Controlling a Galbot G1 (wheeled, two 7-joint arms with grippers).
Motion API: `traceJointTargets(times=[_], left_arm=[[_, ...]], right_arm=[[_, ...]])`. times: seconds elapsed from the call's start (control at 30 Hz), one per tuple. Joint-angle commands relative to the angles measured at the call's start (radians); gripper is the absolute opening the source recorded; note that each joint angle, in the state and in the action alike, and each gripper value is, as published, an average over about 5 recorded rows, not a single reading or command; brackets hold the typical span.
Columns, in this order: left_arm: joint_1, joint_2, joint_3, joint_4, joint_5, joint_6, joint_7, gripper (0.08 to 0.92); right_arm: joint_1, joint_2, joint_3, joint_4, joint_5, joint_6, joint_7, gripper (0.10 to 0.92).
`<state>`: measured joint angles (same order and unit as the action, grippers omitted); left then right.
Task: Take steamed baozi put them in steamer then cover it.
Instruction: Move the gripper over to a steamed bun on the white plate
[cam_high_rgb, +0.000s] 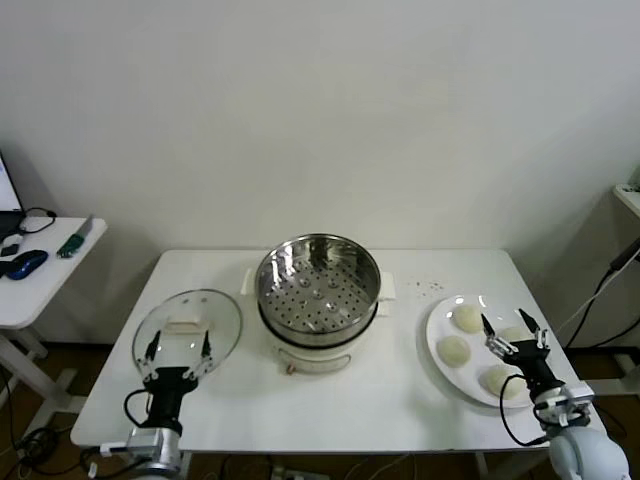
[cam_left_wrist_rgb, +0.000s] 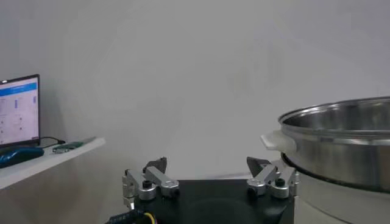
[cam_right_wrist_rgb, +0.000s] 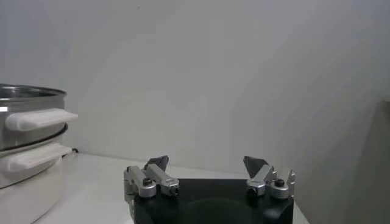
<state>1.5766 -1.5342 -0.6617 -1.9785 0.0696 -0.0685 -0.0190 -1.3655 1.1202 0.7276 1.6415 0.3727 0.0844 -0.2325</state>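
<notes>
The steel steamer (cam_high_rgb: 318, 283) sits on its white pot base at the table's middle; its perforated bottom is bare. It also shows in the left wrist view (cam_left_wrist_rgb: 341, 140) and the right wrist view (cam_right_wrist_rgb: 27, 131). Four cream-white baozi lie on a white plate (cam_high_rgb: 436, 322) at the right: one (cam_high_rgb: 466, 318), one (cam_high_rgb: 454, 350), one (cam_high_rgb: 500, 381), and one (cam_high_rgb: 513, 334) partly behind my right gripper (cam_high_rgb: 513, 329), which is open above the plate. The glass cover (cam_high_rgb: 188, 325) lies flat at the left. My left gripper (cam_high_rgb: 178, 347) is open over the cover's near edge.
A side desk (cam_high_rgb: 40, 275) at the far left holds a mouse, cables and a laptop, whose screen shows in the left wrist view (cam_left_wrist_rgb: 18, 111). Small dark specks (cam_high_rgb: 430, 287) lie on the table behind the plate. The table's front edge runs just before both grippers.
</notes>
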Motion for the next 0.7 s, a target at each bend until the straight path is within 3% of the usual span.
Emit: traceJointTargets(times=[0.03, 0.23, 0.43, 0.6, 0.7], left_arm=[[-0.001, 0.002, 0.0, 0.003, 0.0, -0.001, 0.0, 0.823], [0.001, 0.01, 0.001, 0.012, -0.002, -0.008, 0.004, 0.823], [0.002, 0.011, 0.006, 0.02, -0.005, -0.015, 0.01, 0.823], [-0.003, 0.02, 0.001, 0.044, -0.008, -0.018, 0.015, 0.823], [-0.008, 0.026, -0.001, 0.055, -0.011, -0.019, 0.014, 0.823]], right_arm=[[0.025, -0.035, -0.004, -0.006, -0.045, -0.018, -0.032, 0.823], [0.11, -0.232, -0.058, -0.042, -0.185, -0.125, -0.217, 0.823], [0.277, -0.452, -0.156, -0.176, -0.31, -0.166, -0.476, 0.823], [0.5, -0.54, -0.304, -0.303, -0.554, -0.121, -0.752, 0.823], [0.671, -0.574, -0.472, -0.377, -0.651, -0.069, -0.845, 0.823]])
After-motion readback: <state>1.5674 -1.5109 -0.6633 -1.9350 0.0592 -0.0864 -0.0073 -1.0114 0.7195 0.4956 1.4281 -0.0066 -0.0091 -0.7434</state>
